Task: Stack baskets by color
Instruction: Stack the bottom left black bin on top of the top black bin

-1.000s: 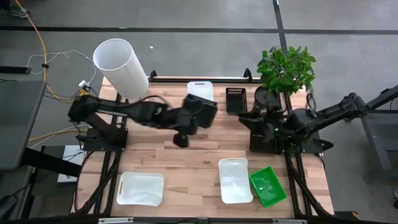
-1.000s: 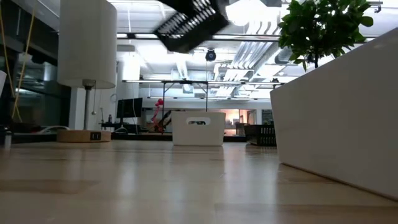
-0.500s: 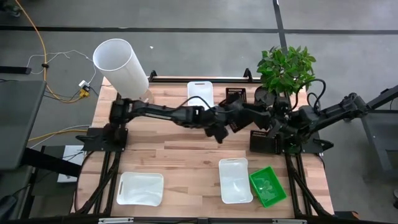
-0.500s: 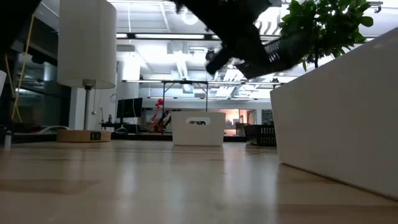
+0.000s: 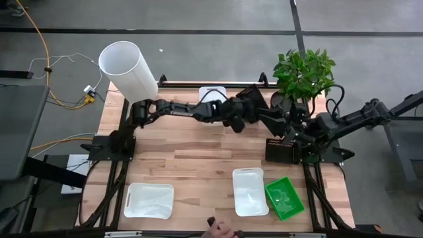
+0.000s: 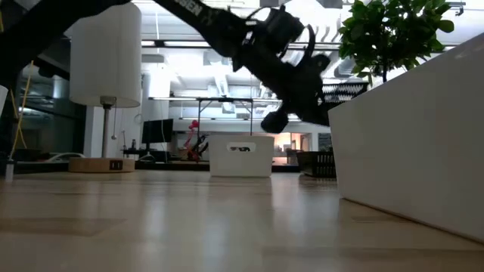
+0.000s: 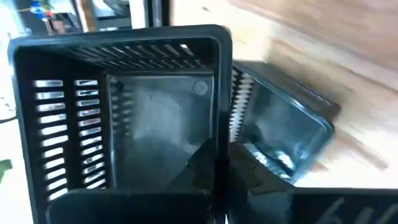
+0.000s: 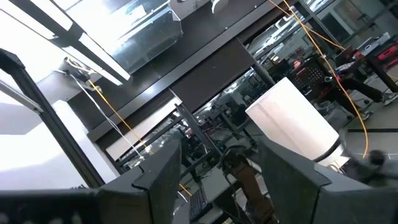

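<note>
The left tool (image 5: pixel 246 112), reaching across the upper centre of the high view, is clenched on the rim of a black mesh basket (image 7: pixel 118 124), carried tilted in the air above a second black basket (image 7: pixel 280 140) that sits on the bench (image 5: pixel 185 165). In the left wrist view the carried basket overlaps the seated one only at one corner, so the two do not look aligned. Judged risk: released from this tilt and offset, the basket could catch on the lower rim, tip out or knock the lower one toward the potted plant (image 5: pixel 303 74) just beside it. The grip is on one thin wall, so the basket could also swing or slip. The right tool (image 8: pixel 217 180) waits with fingers apart at the right of the high view, close to the left arm's path; contact is possible. Two white baskets (image 5: pixel 149 199) and a green basket (image 5: pixel 284 197) lie in the lower frame, unstacked; a third white one (image 5: pixel 211 92) lies at the upper edge.
</note>
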{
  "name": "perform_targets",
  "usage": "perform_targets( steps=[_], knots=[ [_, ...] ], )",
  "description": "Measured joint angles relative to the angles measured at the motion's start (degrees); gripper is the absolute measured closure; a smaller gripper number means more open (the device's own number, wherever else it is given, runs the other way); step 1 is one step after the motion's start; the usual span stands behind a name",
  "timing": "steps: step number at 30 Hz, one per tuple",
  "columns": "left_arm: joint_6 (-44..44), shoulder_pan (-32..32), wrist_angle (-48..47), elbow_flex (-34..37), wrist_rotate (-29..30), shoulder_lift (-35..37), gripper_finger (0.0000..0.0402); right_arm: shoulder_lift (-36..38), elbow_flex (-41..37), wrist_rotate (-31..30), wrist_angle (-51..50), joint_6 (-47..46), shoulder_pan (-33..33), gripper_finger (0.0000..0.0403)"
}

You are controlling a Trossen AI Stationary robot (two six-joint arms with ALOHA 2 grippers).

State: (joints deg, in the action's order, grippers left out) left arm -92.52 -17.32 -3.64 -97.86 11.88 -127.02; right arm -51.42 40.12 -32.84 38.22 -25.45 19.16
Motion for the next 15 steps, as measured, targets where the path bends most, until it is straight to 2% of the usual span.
perform_targets(
  steps=[5,15],
  knots=[
    [2.4,-3.2,-3.0,0.0,-6.4,0.0,0.0401,0.0,0.0,0.0,-0.4,0.0,0.0,0.0201],
    [1.9,-4.7,-1.6,-0.1,-11.9,-0.6,0.04,0.0,0.0,-1.5,-1.0,0.5,0.0,0.0201]
  ],
)
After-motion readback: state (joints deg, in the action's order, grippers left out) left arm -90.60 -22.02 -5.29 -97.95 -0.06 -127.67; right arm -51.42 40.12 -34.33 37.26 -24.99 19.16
